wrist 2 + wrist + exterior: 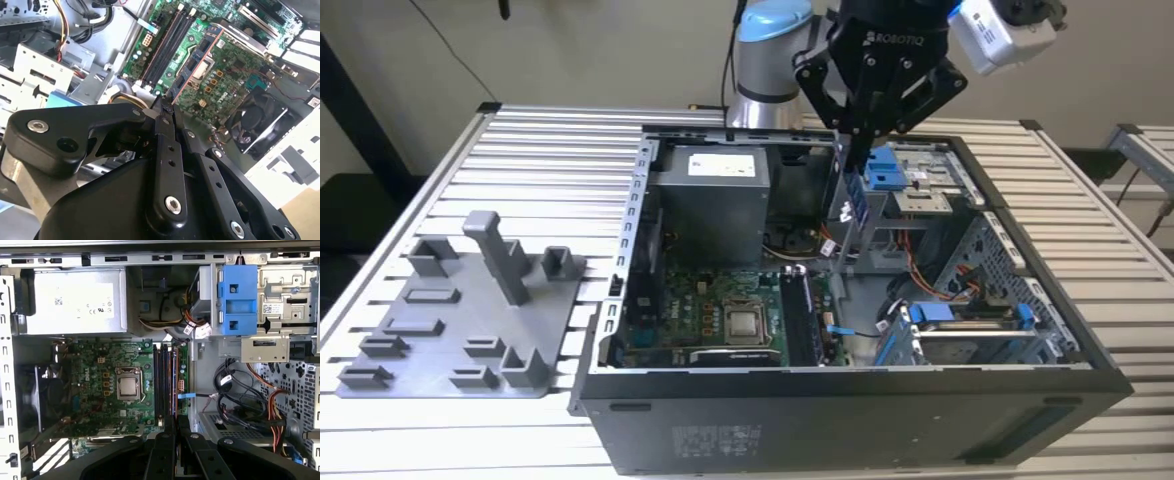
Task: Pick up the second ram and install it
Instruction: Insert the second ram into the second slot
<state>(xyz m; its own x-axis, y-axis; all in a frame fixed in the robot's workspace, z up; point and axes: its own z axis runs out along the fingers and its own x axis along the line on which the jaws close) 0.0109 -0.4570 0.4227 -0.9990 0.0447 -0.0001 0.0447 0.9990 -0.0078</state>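
A slatted metal worktop [547,150] carries an open black computer case [854,385] lying on its side; on the exterior view's left of the case sits a grey tray [440,330] with upright posts; inside the case a green motherboard [720,290] lies flat, with long black memory slots [161,385] running along one edge, near the blue drive clips [239,300]. The tool [851,128] hangs from the arm over the open case, its fingers pinched together on the top edge of the second ram [846,205]; the stick hangs upright below them, its lower end down inside the case and not seated. In the first wrist view it shows edge-on just beside the slots.
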